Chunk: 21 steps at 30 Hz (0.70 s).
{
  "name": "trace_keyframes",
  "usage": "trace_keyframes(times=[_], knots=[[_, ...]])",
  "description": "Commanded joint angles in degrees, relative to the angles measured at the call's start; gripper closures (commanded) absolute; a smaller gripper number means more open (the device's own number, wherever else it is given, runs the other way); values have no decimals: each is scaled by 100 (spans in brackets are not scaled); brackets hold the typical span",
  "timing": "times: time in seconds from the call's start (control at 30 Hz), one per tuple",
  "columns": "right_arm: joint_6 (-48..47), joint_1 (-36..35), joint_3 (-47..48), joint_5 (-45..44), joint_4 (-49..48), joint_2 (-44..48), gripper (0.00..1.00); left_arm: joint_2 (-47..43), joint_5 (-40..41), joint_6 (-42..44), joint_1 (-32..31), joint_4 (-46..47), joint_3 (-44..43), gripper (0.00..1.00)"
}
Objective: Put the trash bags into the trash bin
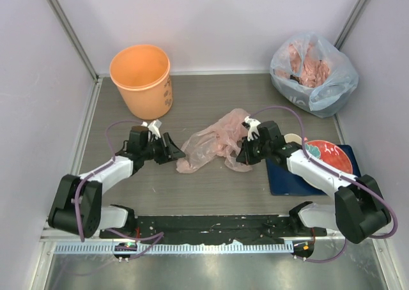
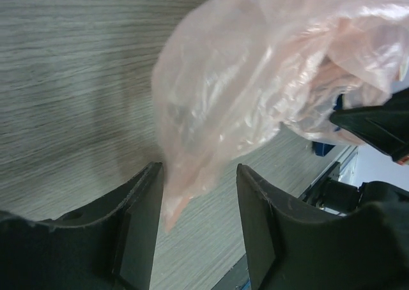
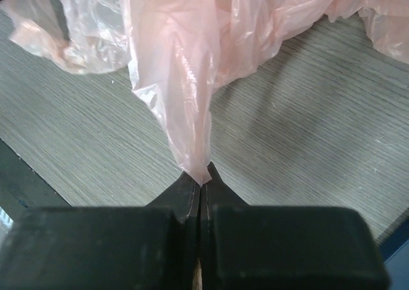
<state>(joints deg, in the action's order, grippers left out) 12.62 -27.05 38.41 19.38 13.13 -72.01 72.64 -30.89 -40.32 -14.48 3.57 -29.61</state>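
Note:
The pale-pink translucent trash bag (image 1: 214, 141) lies crumpled on the table's middle. My right gripper (image 1: 243, 154) is shut on a twisted corner of the bag (image 3: 192, 130) at its right edge. My left gripper (image 1: 179, 154) is open at the bag's left end, and a tip of the bag (image 2: 192, 175) hangs between its fingers (image 2: 144, 220), close to the left one. The orange trash bin (image 1: 142, 79) stands upright and empty-looking at the back left, apart from both grippers.
A bluish-clear sack stuffed with pink plastic (image 1: 313, 73) sits at the back right corner. A blue mat (image 1: 287, 175) with a red plate (image 1: 329, 157) lies under my right arm. White walls enclose the table on three sides.

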Motion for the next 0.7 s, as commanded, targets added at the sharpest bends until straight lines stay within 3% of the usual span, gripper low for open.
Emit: trace_keyframes(times=[0.0,0.17,0.53,0.63,0.67], knots=[[-164,-20,202,49,41,310,99,713,-91,85,15,415,-361,46],[-93,-20,202,66,-3,214,99,1366,-531,103,-37,785,-502,38],[144,24,105,57,-126,178,99,1559,-997,-433,-186,1971,350,35],[214,33,35,66,-196,231,99,1841,-971,-434,-204,2016,193,45],[214,50,43,58,-196,248,99,1928,-945,-407,-204,1920,-17,61]])
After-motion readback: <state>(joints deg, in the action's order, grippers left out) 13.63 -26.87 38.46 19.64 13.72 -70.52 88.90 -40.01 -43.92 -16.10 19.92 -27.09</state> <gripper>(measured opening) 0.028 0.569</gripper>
